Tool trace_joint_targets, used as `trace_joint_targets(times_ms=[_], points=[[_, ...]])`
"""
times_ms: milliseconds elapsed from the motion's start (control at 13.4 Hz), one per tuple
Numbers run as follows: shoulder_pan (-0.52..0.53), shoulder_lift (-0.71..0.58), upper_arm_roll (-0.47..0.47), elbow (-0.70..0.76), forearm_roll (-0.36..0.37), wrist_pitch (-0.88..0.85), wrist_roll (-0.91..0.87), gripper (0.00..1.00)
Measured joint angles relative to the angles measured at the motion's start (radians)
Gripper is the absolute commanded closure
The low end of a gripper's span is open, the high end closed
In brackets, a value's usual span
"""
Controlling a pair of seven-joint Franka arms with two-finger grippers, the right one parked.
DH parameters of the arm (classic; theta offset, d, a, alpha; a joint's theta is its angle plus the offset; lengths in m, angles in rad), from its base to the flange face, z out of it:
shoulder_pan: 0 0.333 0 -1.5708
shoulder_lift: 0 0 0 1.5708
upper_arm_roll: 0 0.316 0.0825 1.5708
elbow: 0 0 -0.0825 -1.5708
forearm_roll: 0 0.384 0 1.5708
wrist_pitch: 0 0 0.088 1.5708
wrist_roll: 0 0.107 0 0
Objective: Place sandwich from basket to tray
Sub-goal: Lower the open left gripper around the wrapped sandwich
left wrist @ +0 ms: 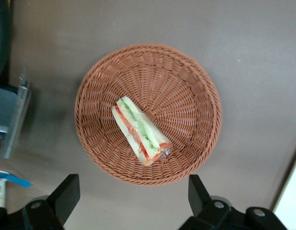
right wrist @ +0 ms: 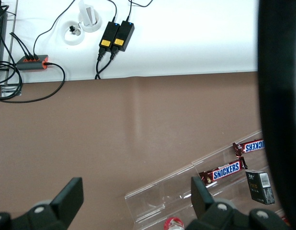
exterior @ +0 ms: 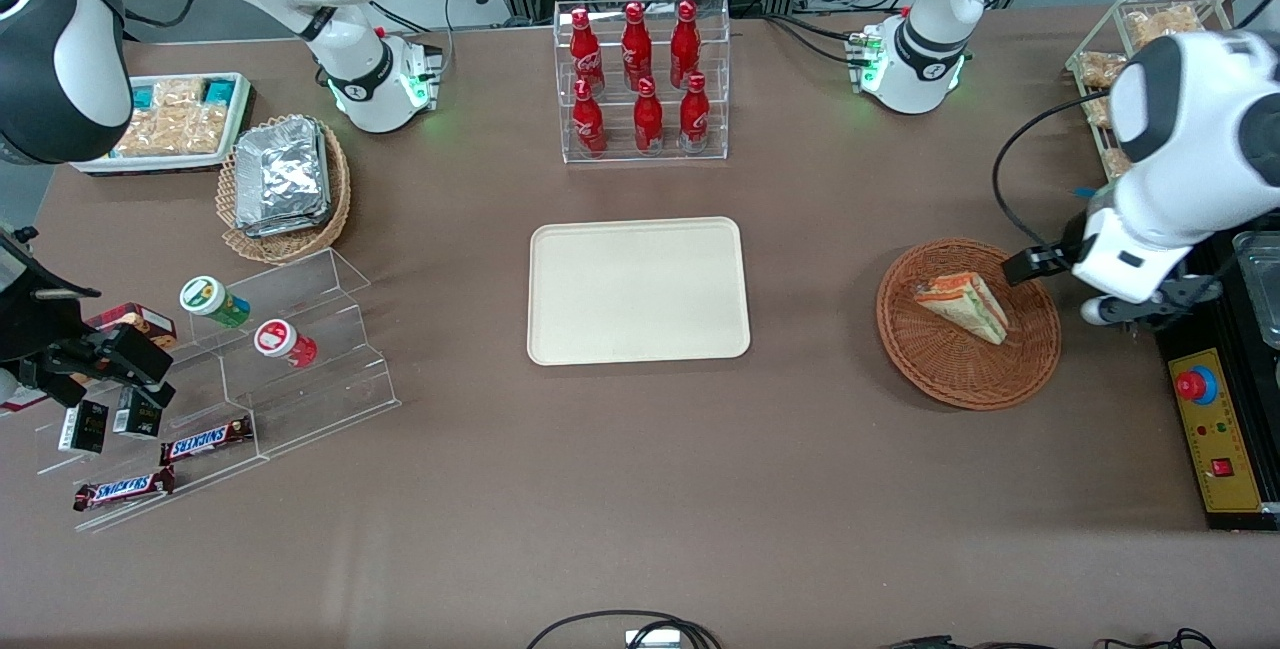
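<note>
The left arm's gripper (left wrist: 131,199) hangs above the table just beside the round reddish-brown wicker basket (exterior: 1030,354), at the working arm's end of the table, with its two black fingers (left wrist: 66,194) spread wide apart and nothing between them. Seen from the wrist, the basket (left wrist: 196,96) lies below the gripper, a little ahead of the fingertips rather than squarely under them. The triangular wrapped sandwich (exterior: 965,304) lies on its side in the basket, its white bread and its orange-red and green layers (left wrist: 141,132) showing through the clear wrap; it sits off the basket's middle, nearer the rim on the gripper's side.

The cream-beige tray (exterior: 638,290) lies flat at the middle of the table, well apart from the gripper and the basket, toward the parked arm. Farther from the front camera than the tray stands a clear rack of red bottles (exterior: 640,79).
</note>
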Motion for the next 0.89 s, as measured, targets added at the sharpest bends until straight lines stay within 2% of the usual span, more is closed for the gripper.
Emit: trace_joint_targets(times_ms=[372, 893], points=[[0.000, -0.017, 0.000, -0.181, 0.000, 0.215, -0.229, 0.00], [0.005, 0.016, 0.003, -0.353, 0.000, 0.468, -0.393, 0.00]])
